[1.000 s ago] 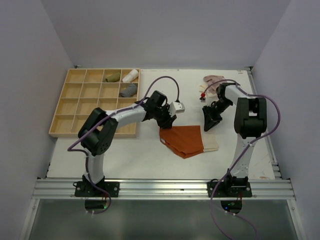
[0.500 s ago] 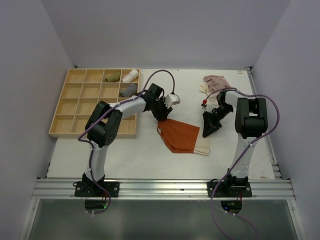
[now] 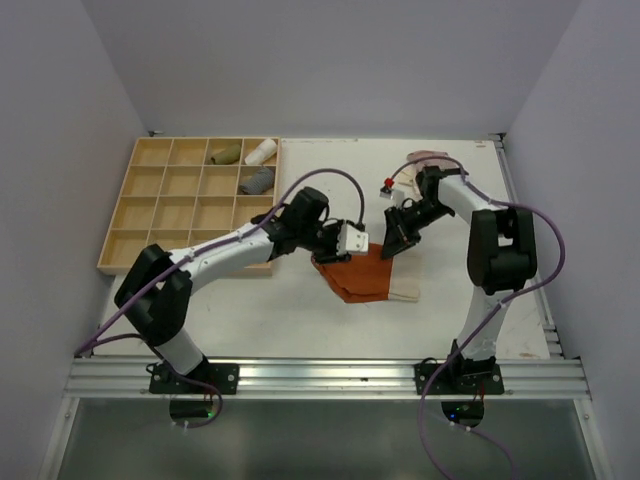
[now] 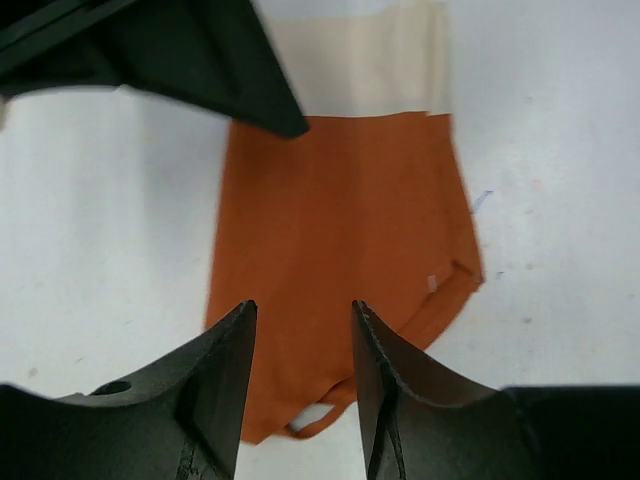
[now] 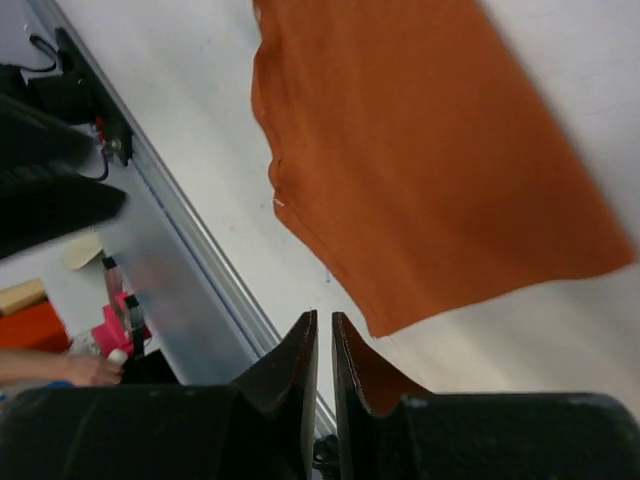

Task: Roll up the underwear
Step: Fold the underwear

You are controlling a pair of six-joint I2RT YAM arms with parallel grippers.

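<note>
The rust-orange underwear (image 3: 358,275) lies flat mid-table, with a cream cloth band (image 3: 403,287) showing along its right side. My left gripper (image 3: 343,246) hovers at its far-left corner. In the left wrist view the left gripper (image 4: 302,322) is open, with the orange underwear (image 4: 340,220) on the table below the jaws and nothing between them. My right gripper (image 3: 395,236) hangs over the far-right corner. In the right wrist view the right gripper (image 5: 325,325) is shut to a thin slit with nothing in it, just off the orange underwear (image 5: 430,150). A pale beige-pink underwear (image 3: 428,158) lies at the back right.
A wooden compartment tray (image 3: 170,140) stands at the back left, holding a green roll (image 3: 226,153), a white roll (image 3: 262,151) and a grey roll (image 3: 258,180). The metal rail (image 3: 320,375) runs along the near table edge. Grey walls enclose three sides.
The left jaws have opened wider and the left arm has risen higher above the table. The right gripper moved left toward the orange underwear, which shifted slightly left.
</note>
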